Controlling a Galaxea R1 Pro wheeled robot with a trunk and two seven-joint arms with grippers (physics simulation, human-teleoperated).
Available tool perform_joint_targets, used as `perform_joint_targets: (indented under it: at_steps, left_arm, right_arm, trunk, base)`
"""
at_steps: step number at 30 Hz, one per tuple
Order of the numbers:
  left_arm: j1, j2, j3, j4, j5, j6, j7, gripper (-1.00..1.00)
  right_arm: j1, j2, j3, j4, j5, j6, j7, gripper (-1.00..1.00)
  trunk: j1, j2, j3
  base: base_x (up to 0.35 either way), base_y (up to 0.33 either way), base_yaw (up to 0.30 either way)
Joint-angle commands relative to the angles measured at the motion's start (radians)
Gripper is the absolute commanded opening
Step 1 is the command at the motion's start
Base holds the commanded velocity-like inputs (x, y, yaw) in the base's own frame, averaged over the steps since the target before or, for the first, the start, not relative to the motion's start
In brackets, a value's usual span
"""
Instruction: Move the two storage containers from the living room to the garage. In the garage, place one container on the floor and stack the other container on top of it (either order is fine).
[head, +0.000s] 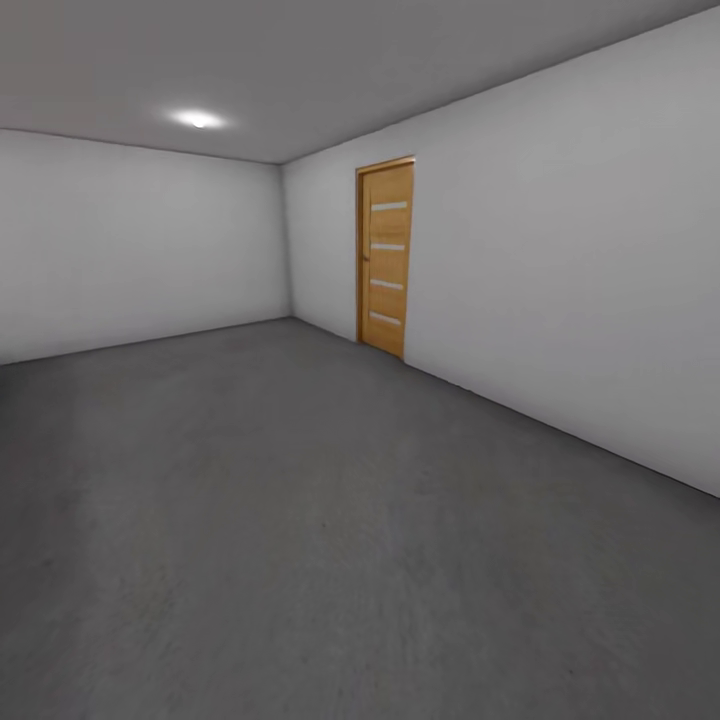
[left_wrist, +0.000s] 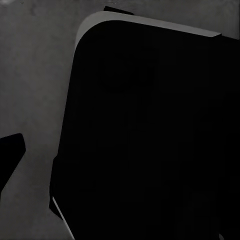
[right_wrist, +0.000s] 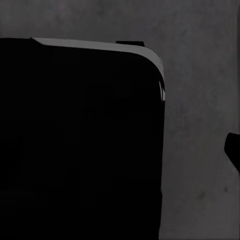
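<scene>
I am in the garage, a bare room with white-grey walls (head: 130, 240) and a dark grey concrete floor (head: 300, 520). The two orange-red storage containers are out of view. Both wrist views look down on this grey floor (left_wrist: 35, 75) (right_wrist: 200, 75) past the black rounded body of my own base (left_wrist: 150, 140) (right_wrist: 80, 145). A dark tip, probably a finger, pokes in at the edge of the left wrist view (left_wrist: 11, 155) and of the right wrist view (right_wrist: 233, 150). Whether either gripper is open or shut cannot be made out.
A shut wooden door (head: 386, 258) with several pale glass strips stands in the right wall (head: 580, 260). A round ceiling light (head: 198, 119) glows at the back left. The floor stretches wide from me to the far wall.
</scene>
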Motion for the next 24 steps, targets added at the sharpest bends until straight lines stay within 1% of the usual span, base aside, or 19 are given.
perform_joint_targets:
  at_steps: [1,24]
  left_arm:
    - [0.0,0.0,0.0,-0.001,0.005,-0.002,0.001,1.0]
    - [0.0,0.0,0.0,-0.001,0.005,-0.002,0.001,1.0]
  right_arm:
    - [0.0,-0.001,0.003,0.001,-0.001,-0.006,0.0,1.0]
    - [0.0,-0.003,0.002,0.002,-0.003,-0.003,0.0,1.0]
  trunk:
    - [0.001,0.0,-0.001]
    - [0.001,0.0,-0.001]
  base:
    - [0.324,0.0,0.0]
    - [0.324,0.0,0.0]
